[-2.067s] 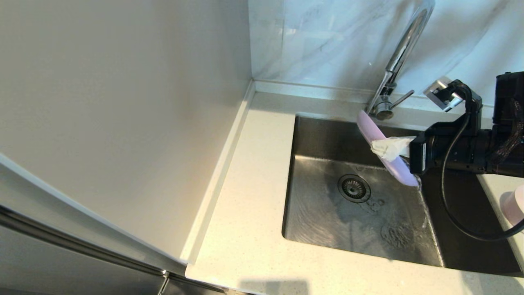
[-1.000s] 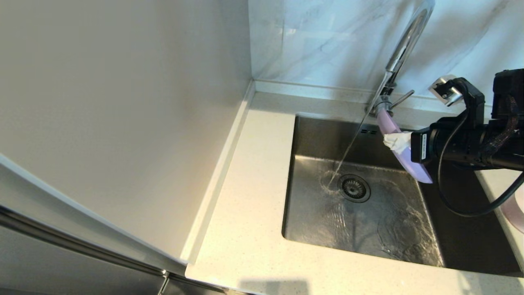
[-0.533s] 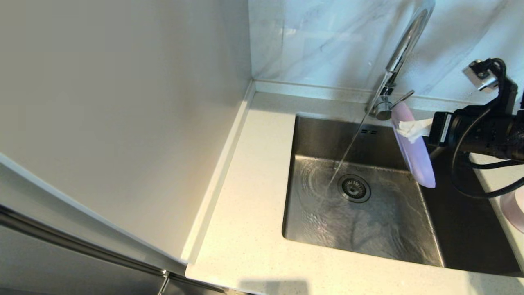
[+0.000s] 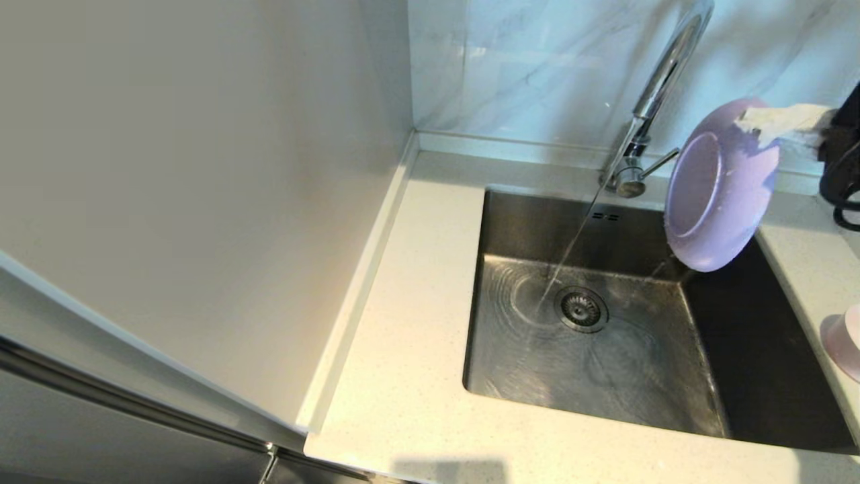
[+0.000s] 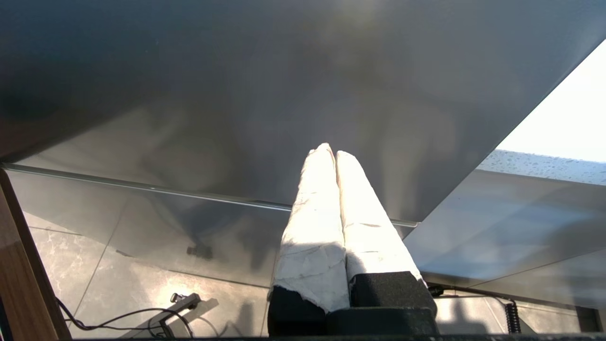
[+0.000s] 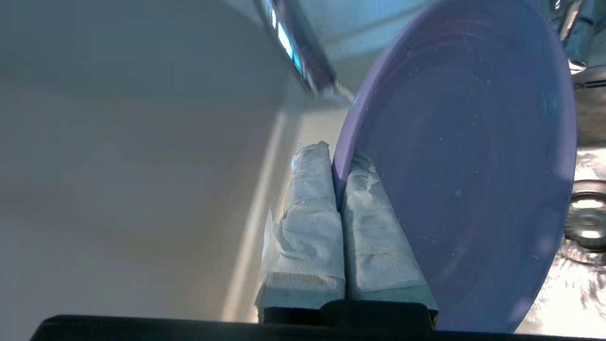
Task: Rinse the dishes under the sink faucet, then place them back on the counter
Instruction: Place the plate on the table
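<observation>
While water-streaked, sink [image 4: 510, 363] dishless.

Sink [image 4: 497, 376] basin open over its left and front parts, only the water stream [image 4: 568, 259] slanting down from the faucet [image 4: 655, 87] to just left of the drain strainer [image 4: 581, 309]. Back right corner blocked: lilac plate [image 4: 719, 195] hangs tilted on edge there, pinched at its upper rim by the right hand [image 6: 337, 189], close beside the faucet lever [image 4: 662, 163]. Left worktop [image 4: 410, 336] bare but walled by the tall panel [image 4: 201, 202] on its left. Right worktop strip narrow, pink bowl [image 4: 845, 346] at its edge. Left hand [image 5: 335, 156] parked in front of an upright panel, well out of the way
</observation>
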